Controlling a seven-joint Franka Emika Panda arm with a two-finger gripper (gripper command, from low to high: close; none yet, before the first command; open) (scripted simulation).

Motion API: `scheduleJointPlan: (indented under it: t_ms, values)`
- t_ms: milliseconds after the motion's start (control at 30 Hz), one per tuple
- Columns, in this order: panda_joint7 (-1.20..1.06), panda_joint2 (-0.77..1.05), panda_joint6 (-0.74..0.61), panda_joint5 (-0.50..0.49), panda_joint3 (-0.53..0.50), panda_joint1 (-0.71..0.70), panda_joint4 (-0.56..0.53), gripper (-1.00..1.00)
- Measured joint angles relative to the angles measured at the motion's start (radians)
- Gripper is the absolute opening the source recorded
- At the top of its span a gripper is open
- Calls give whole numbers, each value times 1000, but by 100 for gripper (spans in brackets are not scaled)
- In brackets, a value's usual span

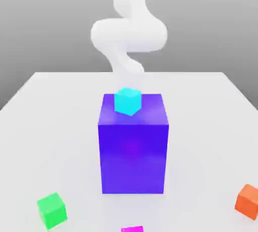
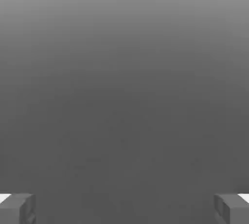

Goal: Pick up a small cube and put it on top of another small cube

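Observation:
A small cyan cube (image 1: 127, 100) rests on top of a tall purple-blue block (image 1: 133, 148) in the middle of the white table. A small green cube (image 1: 52, 210) lies near the front at the exterior view's left. At the right sits a small orange cube (image 1: 248, 201). A small magenta cube (image 1: 132, 229) peeks in at the front edge. My white arm (image 1: 128, 34) curls down behind the tall block. In the hand view my gripper (image 2: 124, 208) is open, its grey fingertips (image 2: 19, 207) far apart with nothing between them, facing plain grey background.
The white table (image 1: 45, 125) stretches around the tall block, which stands between the arm and the front cubes. The table's edges run along the back and both sides.

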Motion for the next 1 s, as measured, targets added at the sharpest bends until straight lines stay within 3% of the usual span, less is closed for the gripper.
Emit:
scheduleJointPlan:
  t_ms: [1000]
  values:
    - [-128,1094,328,9,-8,23,39,0]
